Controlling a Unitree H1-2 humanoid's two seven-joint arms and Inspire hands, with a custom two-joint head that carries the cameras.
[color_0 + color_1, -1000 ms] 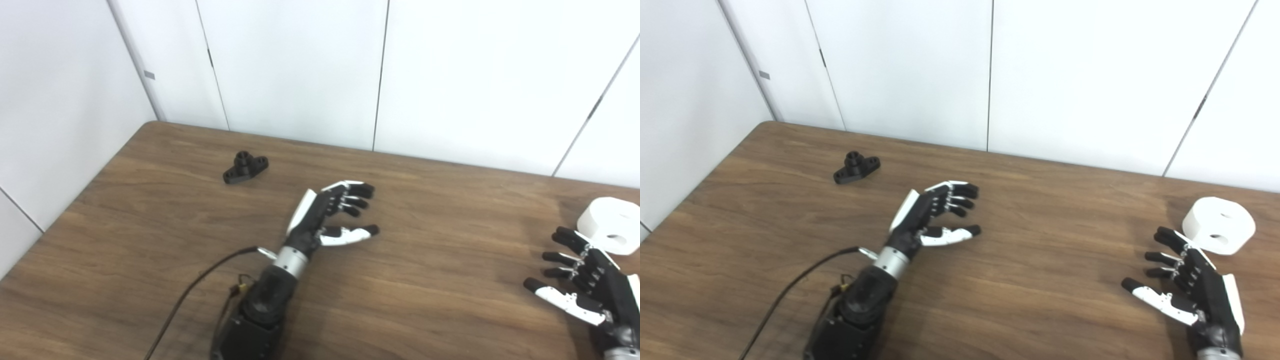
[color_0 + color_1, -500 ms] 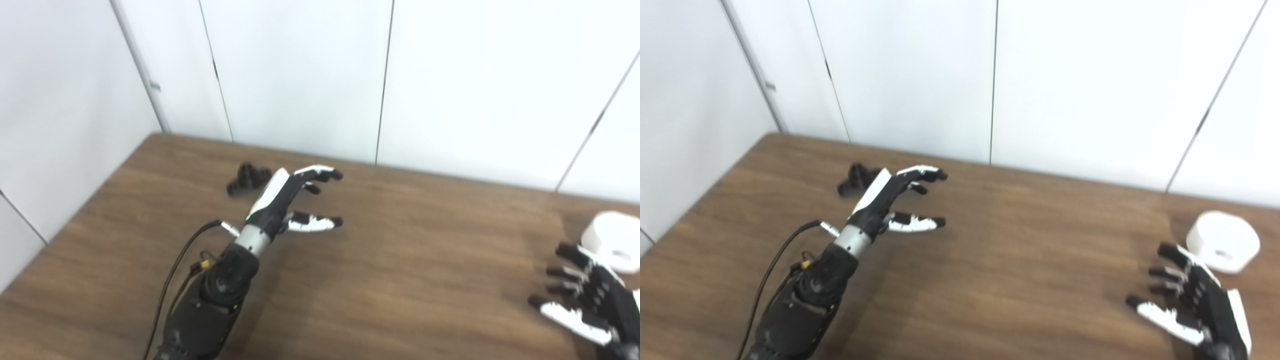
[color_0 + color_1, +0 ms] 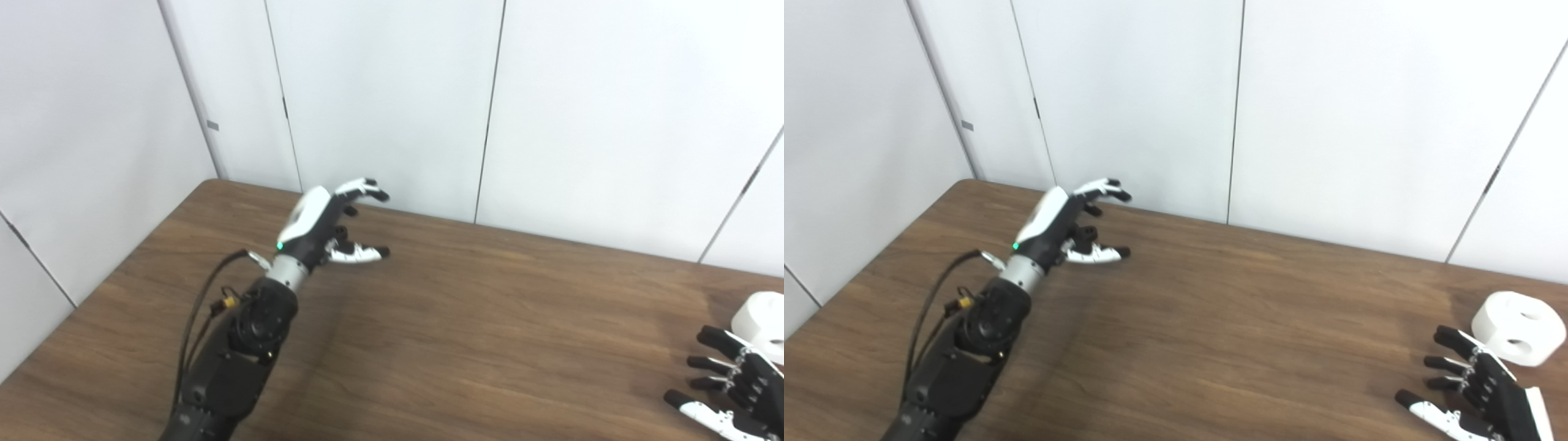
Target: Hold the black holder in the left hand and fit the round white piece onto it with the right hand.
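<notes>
1. A brown wooden table [image 3: 490,318] fills the lower part of the frame, backed by white wall panels [image 3: 392,92] with thin dark seams; a small grey tag sits on the panel at upper left.
2. The left arm comes in from the lower left, with a black cable [image 3: 202,300] looping beside its wrist, and a green light shows at the base of the left hand [image 3: 321,223].
3. The left hand reaches over the far left part of the table, fingers spread and curved, thumb pointing right, part open and holding nothing.
4. The black holder [image 3: 1084,236] is almost wholly hidden by that hand; only a small dark round stub shows between fingers and thumb, so I cannot tell whether the hand touches it.
5. The right eye view shows this stub more plainly, and shows the round white piece [image 3: 1518,327] whole, with 2 holes visible in it.
6. In the left eye view the white piece is cut by the right edge.
7. The white piece lies on the table at lower right, just beyond the fingertips of the right hand [image 3: 1476,392], which is part shut and holds nothing.
</notes>
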